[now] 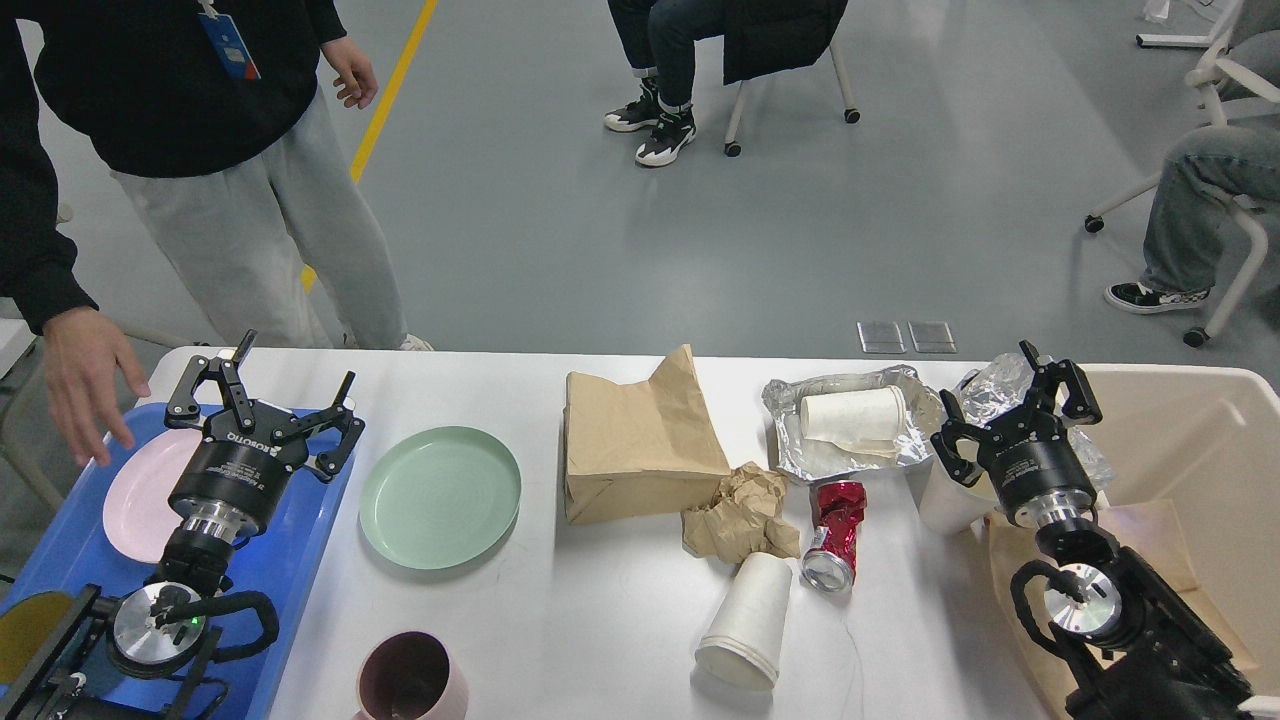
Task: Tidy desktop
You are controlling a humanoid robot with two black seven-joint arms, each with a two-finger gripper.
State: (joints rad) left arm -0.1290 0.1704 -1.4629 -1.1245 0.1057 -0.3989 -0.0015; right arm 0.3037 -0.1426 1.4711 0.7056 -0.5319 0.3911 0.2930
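The desktop (pixel 600 620) fills the lower half of the frame, running from the blue tray (pixel 300 560) at lower left to the beige bin (pixel 1190 420) at right.

**Gripper state.** The left gripper (pixel 265 400) hovers over the tray at centre left, jaws spread wide, holding nothing. The right gripper (pixel 1010 400) hangs at centre right beside the bin's near wall, jaws also parted and empty; whether a fingertip touches the crumpled foil behind it cannot be told.

**Step in hand (judged).** Dishes appear destined for the tray and rubbish for the bin. For the left arm, the green plate (pixel 440 497) lies flat just beside the tray: approach its rim at a shallow angle, since a flat plate offers no vertical edge. A bystander's hand (pixel 85 380) is over the tray's upper-left corner; hold off until it clears. For the right arm, the nearest rubbish is the white paper cup partly hidden behind the gripper; for the foil tray (pixel 850 465), grip its raised rim so the cup inside does not roll out.

**Inventory.**
- Plates: two, green on the desktop and pink (pixel 140 495) in the tray.
- Mug (pixel 410 680): one, bottom edge of frame.
- White paper cups: three visible, one lying in the foil tray (pixel 855 412), one on its side at lower centre (pixel 745 620), one partly hidden behind the right gripper (pixel 940 500).
- Crushed red can (pixel 835 530): one.
- Brown paper bag (pixel 640 440): one.
- Crumpled brown paper (pixel 740 510): one.
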